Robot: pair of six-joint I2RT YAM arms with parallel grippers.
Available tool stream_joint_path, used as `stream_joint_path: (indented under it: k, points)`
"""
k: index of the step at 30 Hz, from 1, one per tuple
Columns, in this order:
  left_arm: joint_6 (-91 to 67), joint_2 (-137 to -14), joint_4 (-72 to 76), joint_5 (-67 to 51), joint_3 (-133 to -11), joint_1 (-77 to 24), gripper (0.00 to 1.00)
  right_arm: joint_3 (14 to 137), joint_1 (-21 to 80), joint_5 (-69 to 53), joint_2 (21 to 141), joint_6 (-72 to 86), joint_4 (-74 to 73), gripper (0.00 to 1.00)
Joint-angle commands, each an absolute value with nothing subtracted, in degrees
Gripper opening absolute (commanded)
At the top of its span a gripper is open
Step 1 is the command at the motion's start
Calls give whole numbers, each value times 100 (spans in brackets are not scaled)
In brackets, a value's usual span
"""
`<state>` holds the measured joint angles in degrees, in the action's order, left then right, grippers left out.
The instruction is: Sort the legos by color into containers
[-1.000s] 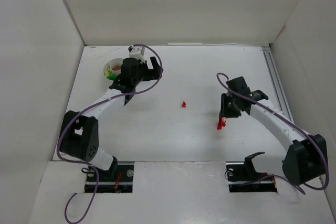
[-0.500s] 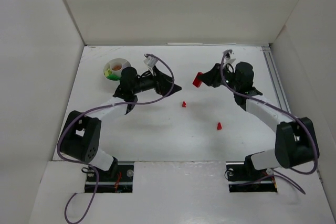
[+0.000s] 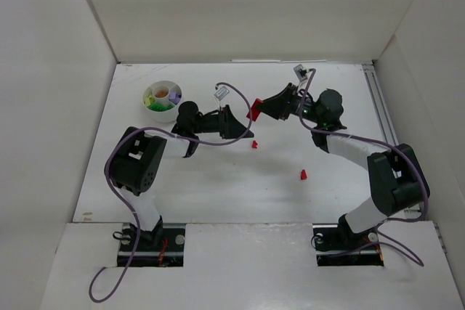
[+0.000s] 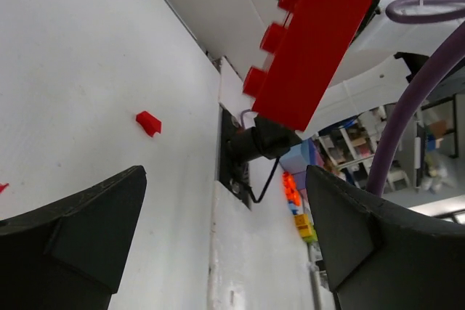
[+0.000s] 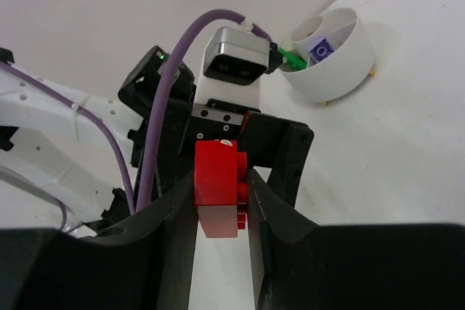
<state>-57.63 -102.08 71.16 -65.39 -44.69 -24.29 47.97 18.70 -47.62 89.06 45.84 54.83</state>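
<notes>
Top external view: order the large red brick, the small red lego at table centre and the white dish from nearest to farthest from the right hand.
From the right hand:
1. large red brick, gripped in it.
2. small red lego, loose, just below it in view.
3. white dish, far left.
</notes>
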Motion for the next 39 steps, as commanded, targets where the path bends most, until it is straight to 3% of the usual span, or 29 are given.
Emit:
stream_joint_path:
  k: [1,5,11,15,16,19,25,26,30,33,36,38,39]
  points:
    - [-6564,-10178,10379,-6855,-4763,-2443,88,5010,2013,-4844,8702,4150,5197,6]
    - [-6820,-10239,10828,-6855,-4764,-2443,83,5177,2065,-4615,8525,3446,3956,6]
    - [-6093,-10090,9907,-6619,-4816,-2443,77,5238,2118,-4685,8604,3393,3323,6]
    - [-4495,-9581,7951,-6181,-4878,-2618,72,5300,2118,-4982,8824,3594,3270,6]
    - [-4056,-9450,6875,-6022,-5026,-2689,72,5369,2170,-4983,8903,3595,3270,6]
    - [-2989,-9018,6030,-5626,-5080,-2883,68,5423,2232,-5062,8956,3656,3270,6]
    - [-2839,-9026,5704,-5625,-5194,-2883,45,5484,2232,-4993,8956,3709,3270,8]
    - [-2900,-9026,5704,-5764,-5194,-2883,36,5484,2232,-4992,8956,3709,3270,8]
    - [-2900,-9079,5704,-5766,-5247,-2883,21,5484,2180,-4922,8903,3709,3270,8]
    - [-2900,-9018,5704,-5827,-5247,-2883,16,5484,2180,-4869,8903,3709,3270,9]
    - [-2900,-9018,5704,-5775,-5247,-2883,0,5484,2127,-4816,8903,3709,3270,13]
    - [-2831,-8965,5555,-5722,-5247,-2883,0,5484,2057,-4764,8825,3578,3270,23]
    - [-2830,-8965,5485,-5722,-5247,-2883,0,5484,1996,-4703,8737,3577,3270,23]
